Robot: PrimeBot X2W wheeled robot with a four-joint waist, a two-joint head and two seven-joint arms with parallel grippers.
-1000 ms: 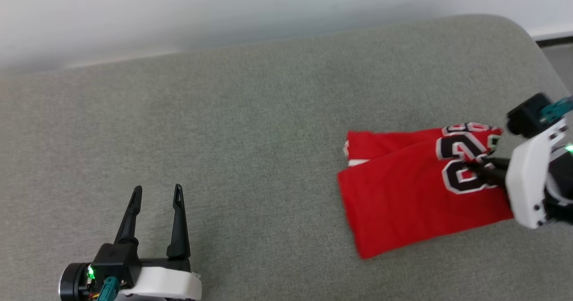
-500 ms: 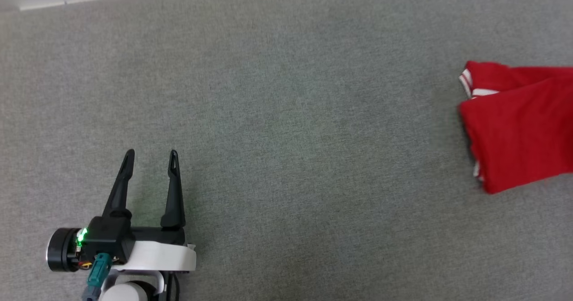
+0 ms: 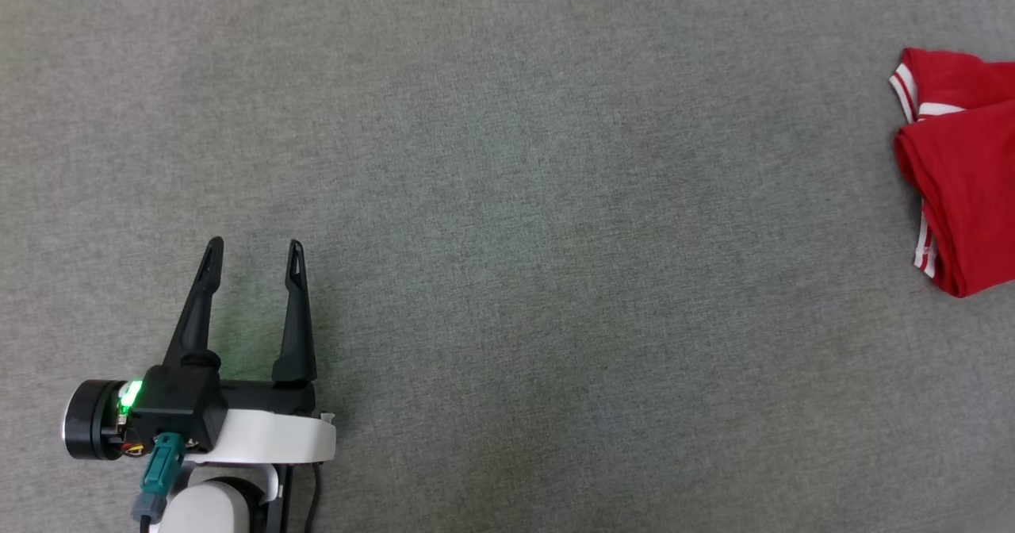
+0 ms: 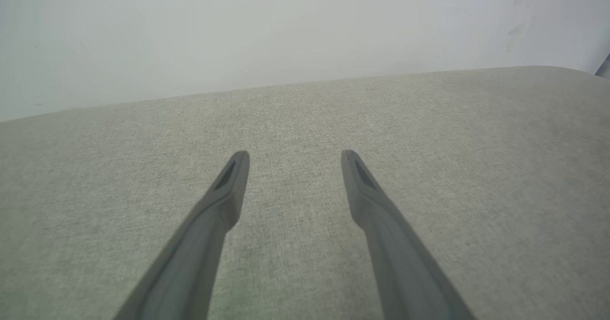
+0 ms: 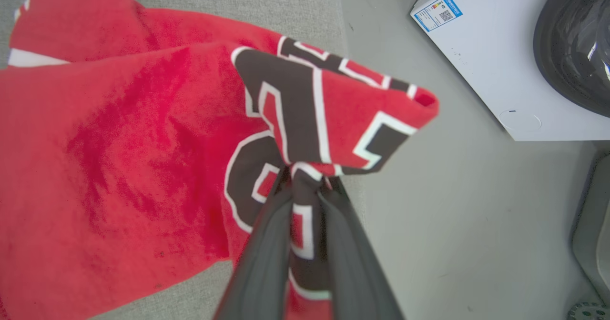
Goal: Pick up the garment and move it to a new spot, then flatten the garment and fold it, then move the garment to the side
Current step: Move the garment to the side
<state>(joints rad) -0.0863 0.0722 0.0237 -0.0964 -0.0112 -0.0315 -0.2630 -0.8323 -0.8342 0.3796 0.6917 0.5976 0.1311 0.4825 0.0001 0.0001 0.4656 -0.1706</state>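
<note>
Head view: we see the left fingers released and empty over the grey woven bench. The garment, red with white stripe trim, lies at the right edge, well apart from them.

Left wrist view: both fingers stand spread above the bench fabric, with a pale wall behind.

Right wrist view: the right fingers are clenched on a bunched fold bearing black, white-outlined numerals; the rest drapes onto the bench. A white appliance carries a label with a QR code; its text is illegible.
</note>
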